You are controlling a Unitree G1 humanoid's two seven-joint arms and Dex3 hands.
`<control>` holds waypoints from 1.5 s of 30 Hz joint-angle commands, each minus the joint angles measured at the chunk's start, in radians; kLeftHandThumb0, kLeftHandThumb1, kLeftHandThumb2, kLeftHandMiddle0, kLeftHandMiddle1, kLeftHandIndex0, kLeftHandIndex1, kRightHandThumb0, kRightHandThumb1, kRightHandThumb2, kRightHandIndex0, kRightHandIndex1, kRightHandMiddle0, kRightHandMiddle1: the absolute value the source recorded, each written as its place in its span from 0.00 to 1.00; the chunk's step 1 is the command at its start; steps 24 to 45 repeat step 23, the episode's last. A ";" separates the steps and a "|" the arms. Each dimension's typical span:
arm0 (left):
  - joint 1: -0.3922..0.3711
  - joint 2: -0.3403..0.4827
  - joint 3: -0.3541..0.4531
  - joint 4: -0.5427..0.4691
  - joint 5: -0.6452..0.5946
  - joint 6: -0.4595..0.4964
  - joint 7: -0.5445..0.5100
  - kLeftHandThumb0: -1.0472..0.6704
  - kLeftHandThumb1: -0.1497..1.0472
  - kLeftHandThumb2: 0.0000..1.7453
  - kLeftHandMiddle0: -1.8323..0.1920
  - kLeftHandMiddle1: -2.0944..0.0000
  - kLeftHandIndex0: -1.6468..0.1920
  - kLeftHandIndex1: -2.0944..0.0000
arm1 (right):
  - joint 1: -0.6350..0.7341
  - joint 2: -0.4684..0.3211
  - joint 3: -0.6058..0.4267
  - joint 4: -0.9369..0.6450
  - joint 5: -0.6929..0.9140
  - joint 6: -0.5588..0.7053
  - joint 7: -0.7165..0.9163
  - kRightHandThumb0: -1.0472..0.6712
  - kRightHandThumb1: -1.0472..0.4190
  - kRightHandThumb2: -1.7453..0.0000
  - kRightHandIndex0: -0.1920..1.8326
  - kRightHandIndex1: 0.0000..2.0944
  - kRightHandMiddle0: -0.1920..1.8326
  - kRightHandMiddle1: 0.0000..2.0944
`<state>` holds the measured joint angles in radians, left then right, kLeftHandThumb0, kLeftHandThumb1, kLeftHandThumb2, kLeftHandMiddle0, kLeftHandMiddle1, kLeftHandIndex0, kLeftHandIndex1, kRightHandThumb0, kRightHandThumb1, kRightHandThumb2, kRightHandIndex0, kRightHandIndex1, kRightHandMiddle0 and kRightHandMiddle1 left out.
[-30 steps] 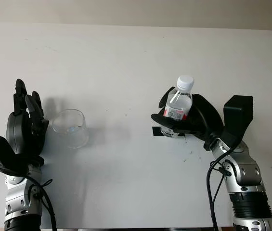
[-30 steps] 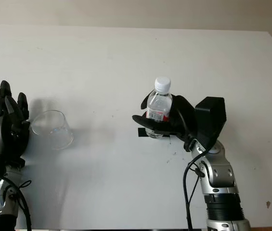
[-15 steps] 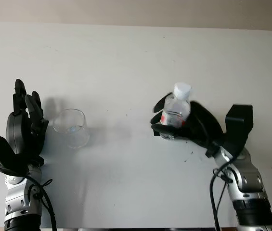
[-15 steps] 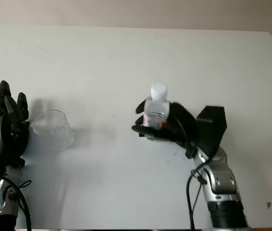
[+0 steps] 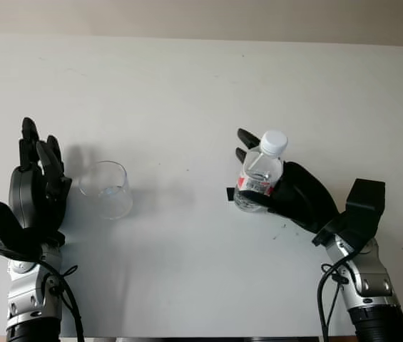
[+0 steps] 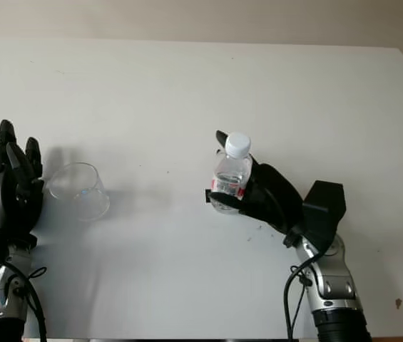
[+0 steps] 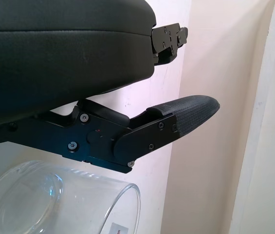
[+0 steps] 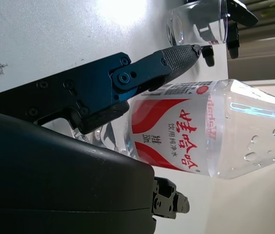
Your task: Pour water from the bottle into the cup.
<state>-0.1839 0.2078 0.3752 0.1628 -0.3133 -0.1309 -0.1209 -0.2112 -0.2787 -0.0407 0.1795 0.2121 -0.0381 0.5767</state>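
Observation:
A clear water bottle (image 5: 261,173) with a white cap and a red-and-white label stands just right of the table's middle, on a black tape mark (image 5: 230,194). My right hand (image 5: 246,171) is open around it: two fingers (image 5: 244,140) reach straight past its far side, the thumb lies low in front, and the palm is right behind it. The right wrist view shows one finger (image 8: 176,57) lying along the label of the bottle (image 8: 200,131). At the left stands a clear cup (image 5: 105,189). My left hand (image 5: 41,178), open and upright, waits just left of that cup (image 7: 54,204).
The white table (image 5: 187,92) stretches back to a beige wall. Its right edge runs down the picture's far right. Small dark specks mark the surface near the right hand.
The right hand's fingers were curled round the bottle and have straightened. The right wrist has dropped back toward the lower right. The bottle stands about where it was. The left hand and cup have not moved.

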 commanded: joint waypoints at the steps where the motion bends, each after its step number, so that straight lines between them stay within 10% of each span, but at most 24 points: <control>1: 0.011 0.000 0.003 -0.008 -0.001 -0.001 0.001 0.21 1.00 0.45 0.94 0.97 0.98 0.97 | 0.034 0.002 -0.004 0.031 -0.008 -0.029 -0.005 0.15 0.06 0.97 0.00 0.00 0.00 0.00; 19: 0.006 0.000 0.004 0.004 -0.003 -0.007 -0.004 0.22 1.00 0.45 0.95 0.98 0.98 0.97 | 0.069 0.011 0.018 -0.042 -0.121 -0.323 -0.126 0.09 0.04 0.97 0.00 0.00 0.00 0.00; 45: 0.004 0.001 0.003 0.005 -0.001 -0.007 -0.003 0.22 1.00 0.45 0.95 0.98 0.98 0.97 | 0.081 0.015 0.023 -0.072 -0.115 -0.335 -0.134 0.09 0.04 0.97 0.00 0.00 0.00 0.00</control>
